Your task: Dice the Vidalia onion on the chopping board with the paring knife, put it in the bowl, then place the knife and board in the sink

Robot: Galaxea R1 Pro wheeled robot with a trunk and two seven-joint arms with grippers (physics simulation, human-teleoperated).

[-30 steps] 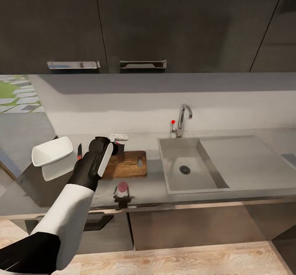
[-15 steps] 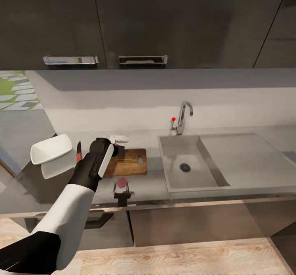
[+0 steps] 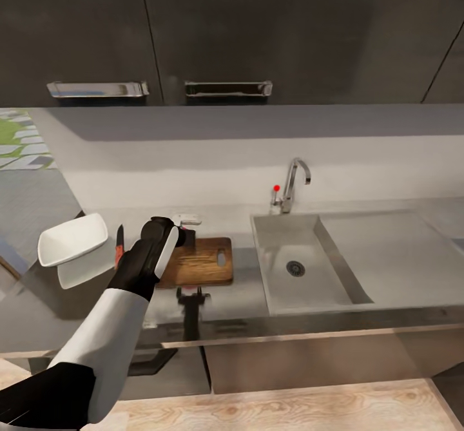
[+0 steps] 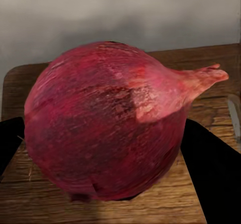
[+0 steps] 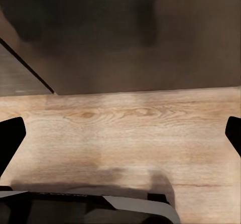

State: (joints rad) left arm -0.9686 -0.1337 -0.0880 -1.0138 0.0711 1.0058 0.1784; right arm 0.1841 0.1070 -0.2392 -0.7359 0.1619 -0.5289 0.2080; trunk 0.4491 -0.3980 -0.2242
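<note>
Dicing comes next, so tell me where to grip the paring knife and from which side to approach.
Grip the paring knife by its red handle, coming from above. It lies flat on the countertop between the bowl and the chopping board, blade pointing toward the wall, so the handle is the nearer end. The right gripper is open and free.

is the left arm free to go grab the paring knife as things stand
Probably not yet. The left gripper is shut on the onion over the chopping board. The paring knife lies unobstructed beside the bowl, but the onion must be released first.

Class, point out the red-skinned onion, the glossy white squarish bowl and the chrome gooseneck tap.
Red-skinned onion [image 4: 105,128]: left wrist view, its side.
Glossy white squarish bowl [image 3: 72,238]: head view, inner wall.
Chrome gooseneck tap [image 3: 292,183]: head view, upright neck.
</note>
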